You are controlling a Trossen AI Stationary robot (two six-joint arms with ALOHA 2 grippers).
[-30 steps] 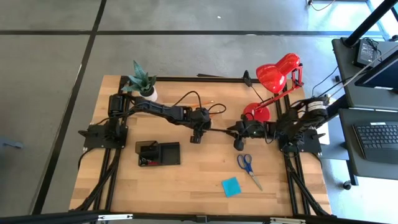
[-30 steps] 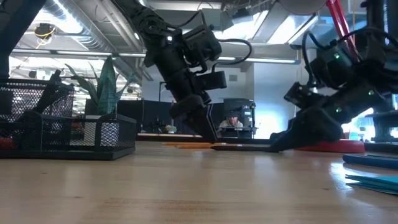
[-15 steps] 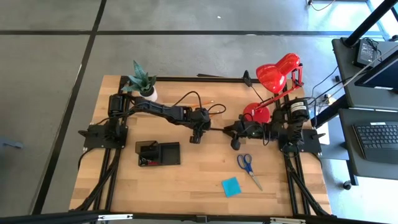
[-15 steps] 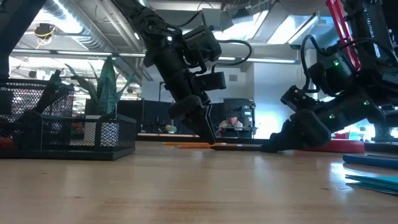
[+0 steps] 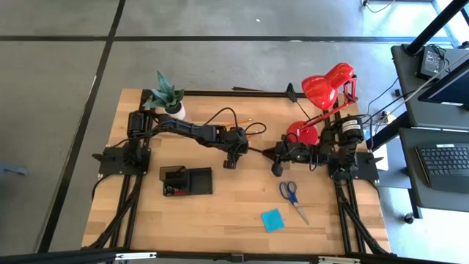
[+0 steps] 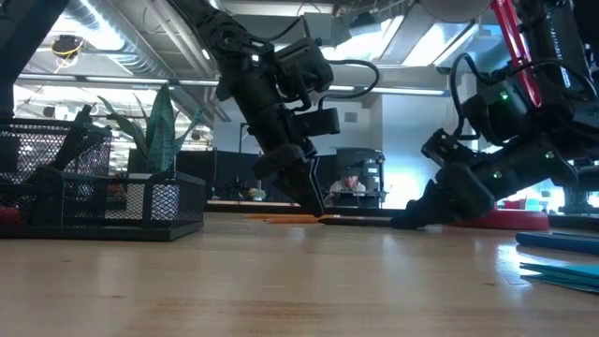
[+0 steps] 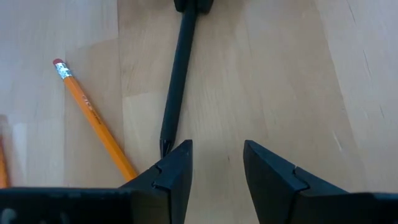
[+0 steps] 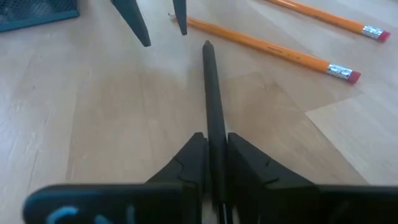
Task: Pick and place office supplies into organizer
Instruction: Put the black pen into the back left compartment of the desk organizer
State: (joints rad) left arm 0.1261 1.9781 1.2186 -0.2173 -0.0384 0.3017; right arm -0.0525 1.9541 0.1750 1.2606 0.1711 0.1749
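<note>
A pale wooden counter [image 5: 220, 213] stands on grey floor; in the low view a bright room with ceiling lights lies behind. The right pincer [image 8: 211, 152] is clamped on a black pen [image 8: 211, 93], holding it low over the counter near its middle, tip toward the left pincer [image 7: 214, 165], which hovers spread apart just beside that tip, gripping nothing. Two orange pencils [image 8: 273, 46] lie close by. The black organizer [image 5: 187, 180] sits well apart toward the left arm; scissors [image 5: 292, 196] and a blue sticky pad [image 5: 272, 219] lie nearer the front edge. No writing is readable

wooden table [image 5: 220, 213] bears organizer [image 5: 187, 181], scissors [image 5: 292, 196], pencils [image 8: 273, 47].
</note>
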